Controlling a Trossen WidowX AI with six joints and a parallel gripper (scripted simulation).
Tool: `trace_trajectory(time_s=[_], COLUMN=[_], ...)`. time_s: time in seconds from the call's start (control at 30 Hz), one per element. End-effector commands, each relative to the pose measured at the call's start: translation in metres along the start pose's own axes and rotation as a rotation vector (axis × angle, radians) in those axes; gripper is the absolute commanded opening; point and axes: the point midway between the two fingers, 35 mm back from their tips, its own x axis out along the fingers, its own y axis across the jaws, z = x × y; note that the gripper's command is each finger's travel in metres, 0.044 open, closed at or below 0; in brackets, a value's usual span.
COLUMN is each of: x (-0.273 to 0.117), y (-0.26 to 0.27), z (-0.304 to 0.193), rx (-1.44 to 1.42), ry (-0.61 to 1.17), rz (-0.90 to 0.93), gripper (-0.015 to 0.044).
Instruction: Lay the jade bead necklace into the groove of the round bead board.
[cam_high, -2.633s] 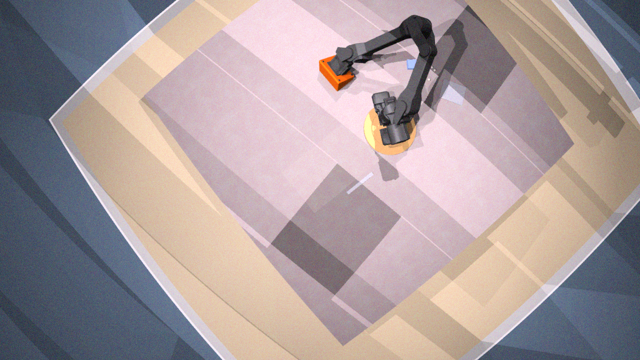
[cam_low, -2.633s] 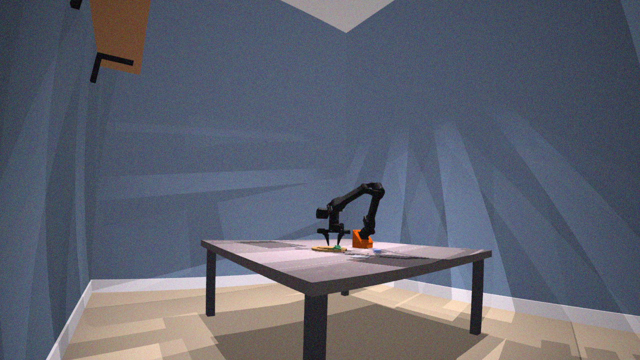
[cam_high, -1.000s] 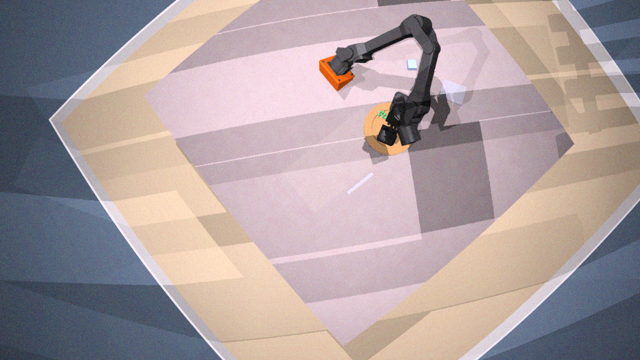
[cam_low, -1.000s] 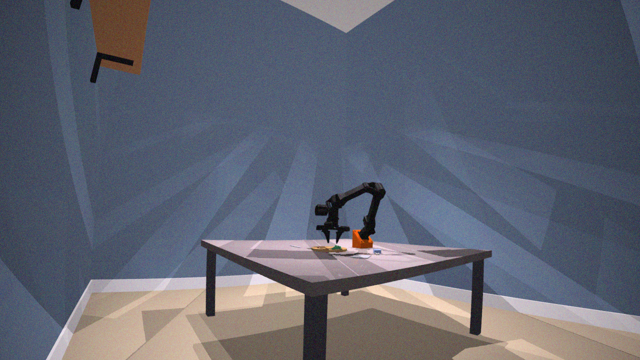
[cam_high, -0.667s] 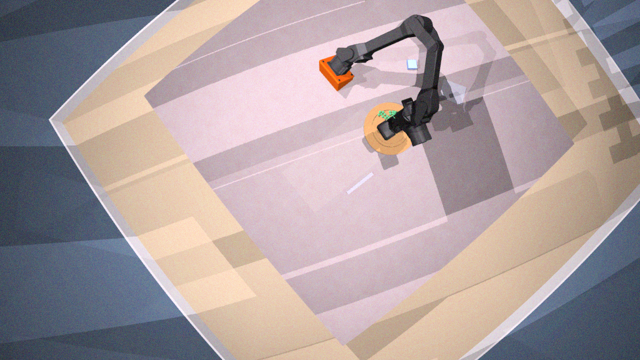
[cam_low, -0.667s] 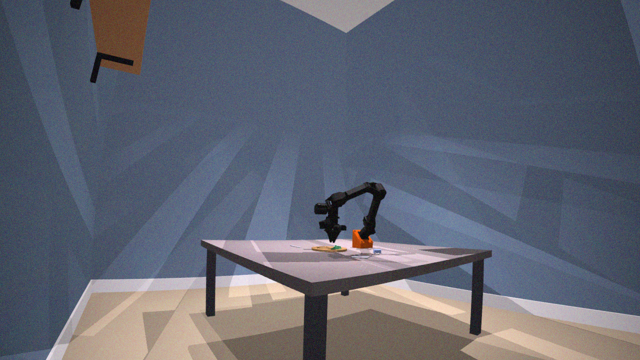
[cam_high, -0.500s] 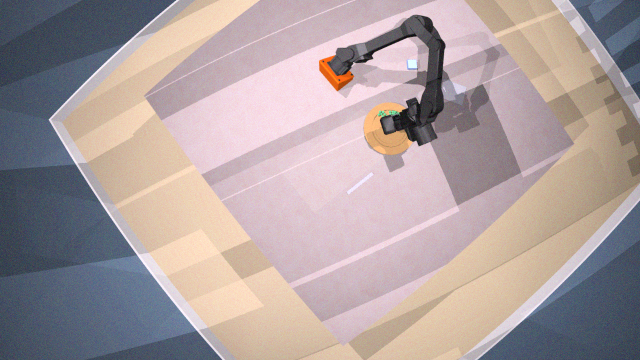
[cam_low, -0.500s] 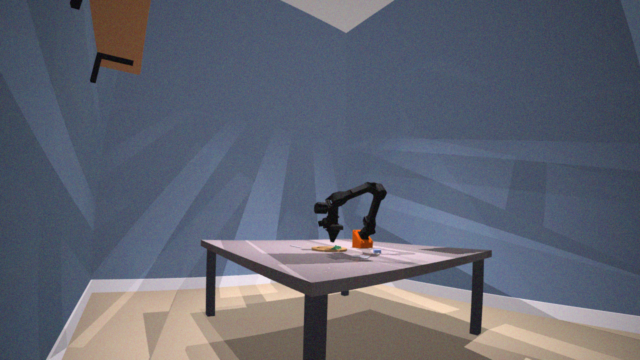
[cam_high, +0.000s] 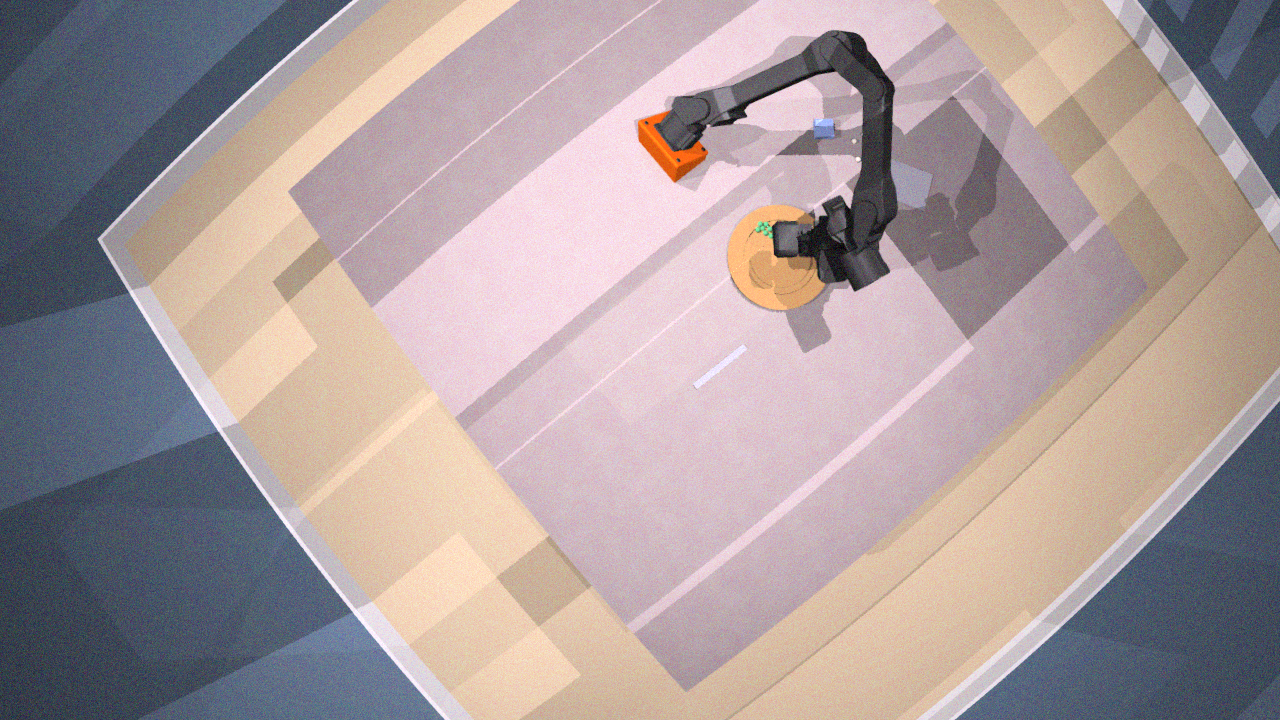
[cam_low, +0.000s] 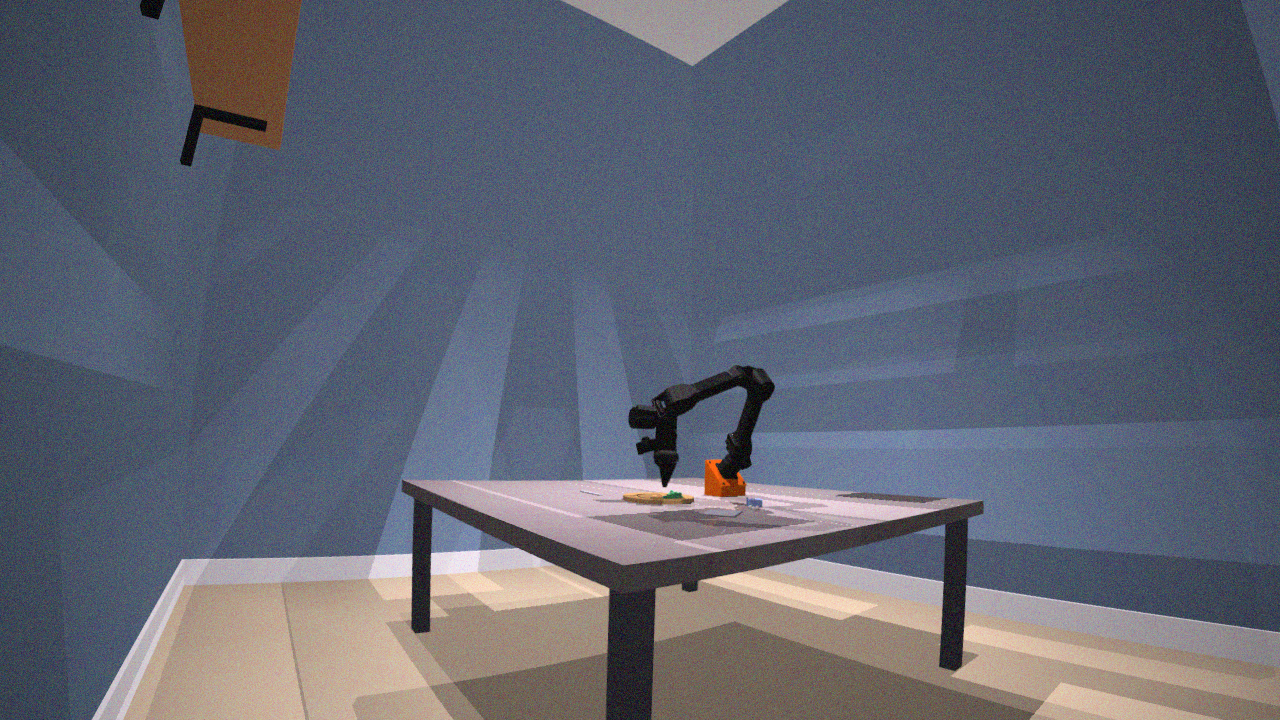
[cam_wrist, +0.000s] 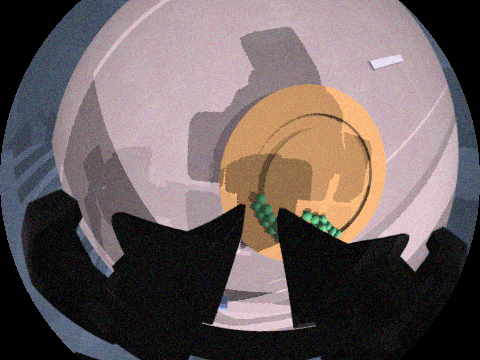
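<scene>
Your hand (cam_high: 812, 240) (cam_low: 665, 484) (cam_wrist: 262, 212) points downward above the round bead board (cam_high: 754, 280) (cam_low: 634, 501) (cam_wrist: 350, 107), its fingers parted by a narrow gap, with nothing gripped. The jade bead necklace (cam_high: 763, 229) (cam_low: 672, 495) (cam_wrist: 320, 219) lies bunched toward one side of the board, which rests on the counter (cam_high: 537, 447) (cam_low: 537, 528) (cam_wrist: 165, 75). In your wrist view, one finger partly hides the beads; contact with them cannot be determined.
</scene>
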Motion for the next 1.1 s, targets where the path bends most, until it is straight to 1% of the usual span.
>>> trace_trajectory(time_s=[0.0,0.8,0.93,1.07], x=[-0.001,0.030,0.027,0.027], y=[0.000,-0.001,0.000,0.000], z=[0.001,-0.002,-0.001,-0.001], rx=[0.000,0.011,0.002,0.002], ry=[-0.004,0.007,0.002,0.002], rz=[0.002,0.001,0.000,0.000], gripper=[0.0120,0.0120,0.0015,0.0000])
